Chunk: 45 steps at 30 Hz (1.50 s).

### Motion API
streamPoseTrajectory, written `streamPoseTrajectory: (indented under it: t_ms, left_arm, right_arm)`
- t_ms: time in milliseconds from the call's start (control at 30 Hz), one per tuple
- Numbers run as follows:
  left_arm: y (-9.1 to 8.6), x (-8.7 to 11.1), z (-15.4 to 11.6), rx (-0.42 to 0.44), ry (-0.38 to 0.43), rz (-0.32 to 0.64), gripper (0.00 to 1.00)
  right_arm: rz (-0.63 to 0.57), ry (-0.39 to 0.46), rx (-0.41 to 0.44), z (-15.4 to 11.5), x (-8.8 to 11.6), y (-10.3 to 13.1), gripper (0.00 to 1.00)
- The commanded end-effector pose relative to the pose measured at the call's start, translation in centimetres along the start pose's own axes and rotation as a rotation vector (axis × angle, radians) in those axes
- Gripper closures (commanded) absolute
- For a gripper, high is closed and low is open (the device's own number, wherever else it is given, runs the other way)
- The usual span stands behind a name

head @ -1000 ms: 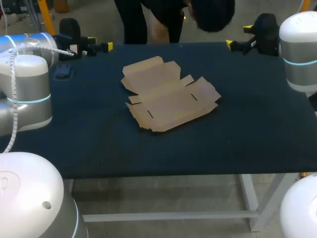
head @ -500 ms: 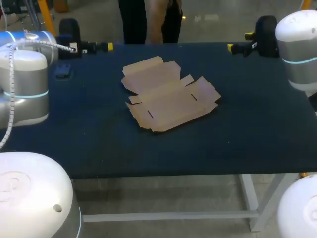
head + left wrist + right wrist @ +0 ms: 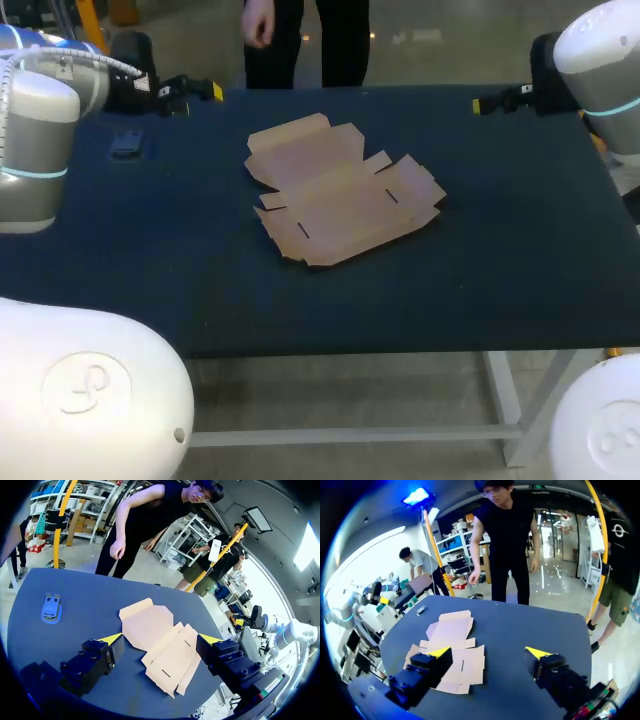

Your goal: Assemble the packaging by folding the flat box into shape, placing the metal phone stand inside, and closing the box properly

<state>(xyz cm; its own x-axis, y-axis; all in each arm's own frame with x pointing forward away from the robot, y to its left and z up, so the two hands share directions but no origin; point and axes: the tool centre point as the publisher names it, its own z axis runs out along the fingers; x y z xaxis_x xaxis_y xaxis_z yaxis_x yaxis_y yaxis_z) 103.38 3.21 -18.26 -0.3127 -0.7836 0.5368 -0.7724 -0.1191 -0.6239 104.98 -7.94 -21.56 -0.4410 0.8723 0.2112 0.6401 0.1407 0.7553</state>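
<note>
A flat, unfolded brown cardboard box (image 3: 340, 195) lies in the middle of the dark blue surface (image 3: 480, 270). Farther back on the left sits a small dark metal phone stand (image 3: 125, 146). At the far corners, the left hand (image 3: 162, 639) and the right hand (image 3: 488, 652) hover with fingers apart, holding nothing.

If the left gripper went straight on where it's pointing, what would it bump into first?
Probably the flat brown cardboard box, lying on the dark blue table just ahead of the open left gripper. Depth is unclear, so it might pass above it.
</note>
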Motion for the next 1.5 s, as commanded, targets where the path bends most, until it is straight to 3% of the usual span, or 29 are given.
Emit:
streamPoseTrajectory:
  t_ms: [33,167,233,733,833,1200,1500]
  left_arm:
    - [0.7,0.4,-0.9,-0.186,-0.027,-0.049,0.00]
    - [1.5,0.2,-1.0,-0.250,-0.013,-0.102,0.00]
    - [1.8,0.1,-0.8,-0.306,-0.058,-0.106,0.00]
    - [1.8,0.1,-0.8,-0.306,-0.058,-0.106,0.00]
    - [1.3,-0.1,0.0,-0.341,-0.031,-0.177,0.00]
    - [2.5,-1.3,0.6,-0.397,-0.036,-0.331,0.00]
    - [3.9,-1.6,0.8,-0.443,-0.069,-0.385,0.00]
  right_arm:
    - [0.039,0.013,0.298,-1.1,-0.6,-0.6,0.00]
    - [0.072,0.031,0.367,-1.1,-1.2,-1.5,0.00]
    - [0.073,0.021,0.382,-1.3,-1.5,-1.9,0.00]
    - [0.073,0.021,0.382,-1.3,-1.5,-1.9,0.00]
    - [0.073,0.021,0.382,-1.3,-1.5,-1.9,0.00]
    - [0.129,0.041,0.536,1.4,-1.5,-2.4,0.00]
    - [0.169,0.064,0.636,3.7,-1.0,-4.1,0.00]
